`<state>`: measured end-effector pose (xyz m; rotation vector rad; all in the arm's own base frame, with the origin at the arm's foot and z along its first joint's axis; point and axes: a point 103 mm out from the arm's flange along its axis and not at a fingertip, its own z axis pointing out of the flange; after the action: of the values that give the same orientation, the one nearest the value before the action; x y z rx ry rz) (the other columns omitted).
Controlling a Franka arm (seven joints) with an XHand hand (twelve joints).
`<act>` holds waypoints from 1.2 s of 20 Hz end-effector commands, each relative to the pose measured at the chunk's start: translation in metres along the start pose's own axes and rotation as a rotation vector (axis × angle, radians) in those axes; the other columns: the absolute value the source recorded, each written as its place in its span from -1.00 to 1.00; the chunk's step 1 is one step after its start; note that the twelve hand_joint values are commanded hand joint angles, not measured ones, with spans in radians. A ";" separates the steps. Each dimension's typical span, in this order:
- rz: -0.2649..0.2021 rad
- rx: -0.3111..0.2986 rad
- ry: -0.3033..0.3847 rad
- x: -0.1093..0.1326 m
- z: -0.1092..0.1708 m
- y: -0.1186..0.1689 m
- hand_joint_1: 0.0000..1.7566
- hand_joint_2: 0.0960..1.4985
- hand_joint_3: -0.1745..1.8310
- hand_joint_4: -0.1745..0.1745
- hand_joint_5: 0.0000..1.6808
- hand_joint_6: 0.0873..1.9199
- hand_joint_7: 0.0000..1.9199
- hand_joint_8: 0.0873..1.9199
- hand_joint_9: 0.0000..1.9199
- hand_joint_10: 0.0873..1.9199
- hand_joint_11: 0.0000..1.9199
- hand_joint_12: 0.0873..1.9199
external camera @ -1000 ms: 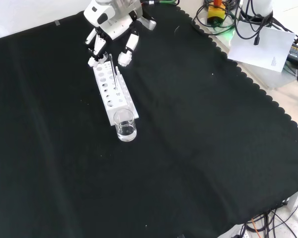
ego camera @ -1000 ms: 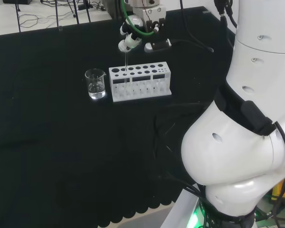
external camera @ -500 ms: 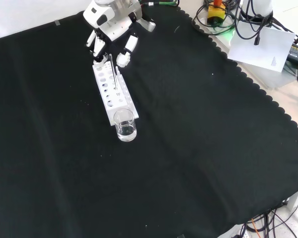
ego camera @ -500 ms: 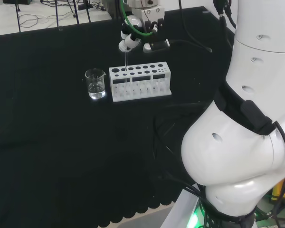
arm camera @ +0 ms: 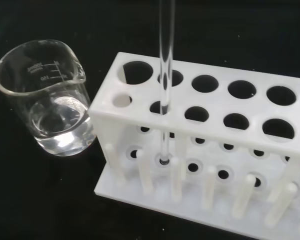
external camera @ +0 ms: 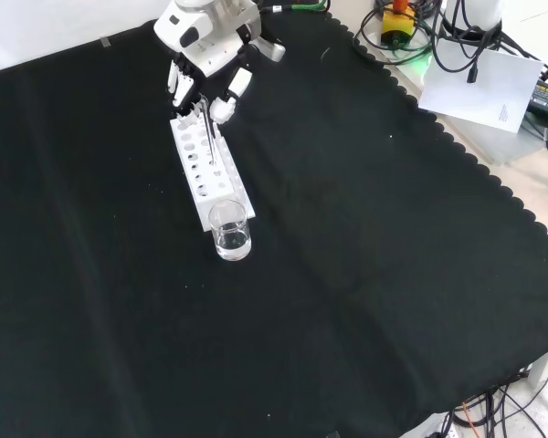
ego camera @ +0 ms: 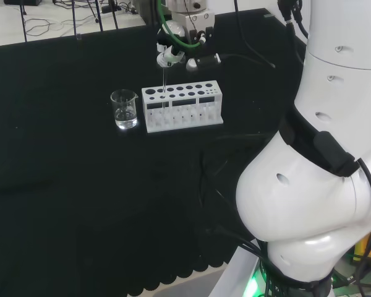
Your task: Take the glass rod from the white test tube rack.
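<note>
The white test tube rack (ego camera: 191, 114) lies on the black cloth, seen lengthwise in the front view (external camera: 221, 190). A clear glass rod (ego camera: 164, 86) stands upright in a hole near the rack's beaker end. Its lower tip sits in the base plate in the wrist view (arm camera: 166, 60). The black and white hand (ego camera: 172, 51) hangs over the rack's far end in the front view (external camera: 205, 55). Its fingers and thumb (external camera: 224, 105) are curled in and closing around the top of the rod (external camera: 207, 137).
A glass beaker (ego camera: 124, 109) with some clear liquid stands right beside the rack's end (external camera: 230, 230), close to the rod's hole (arm camera: 50, 100). The arm's large white links (ego camera: 321, 124) rise at the head view's right. Cables lie behind the hand.
The fingers and thumb, spread apart a second ago, have drawn in around the rod's top. The rod still stands in the rack.
</note>
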<state>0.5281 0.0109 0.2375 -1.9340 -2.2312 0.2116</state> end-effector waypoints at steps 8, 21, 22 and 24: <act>-0.025 -0.091 -0.082 0.011 -0.001 -0.001 0.25 0.58 -0.96 -0.98 0.02 0.14 0.06 0.03 0.41 -0.10 0.24 0.07; -0.020 -0.252 -0.035 0.030 -0.033 -0.009 0.49 0.43 -1.00 -1.00 0.42 -0.55 0.28 -0.14 0.51 0.02 0.61 -0.24; -0.022 -0.242 -0.047 0.034 -0.039 -0.011 0.50 0.41 -1.00 -1.00 0.47 -0.64 0.30 -0.18 0.53 -0.01 0.62 -0.26; -0.029 -0.229 -0.062 0.042 -0.055 -0.019 0.50 0.39 -1.00 -1.00 0.56 -0.79 0.34 -0.24 0.55 -0.06 0.63 -0.30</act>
<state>0.5253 0.0305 0.2590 -2.0318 -2.3986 -0.0015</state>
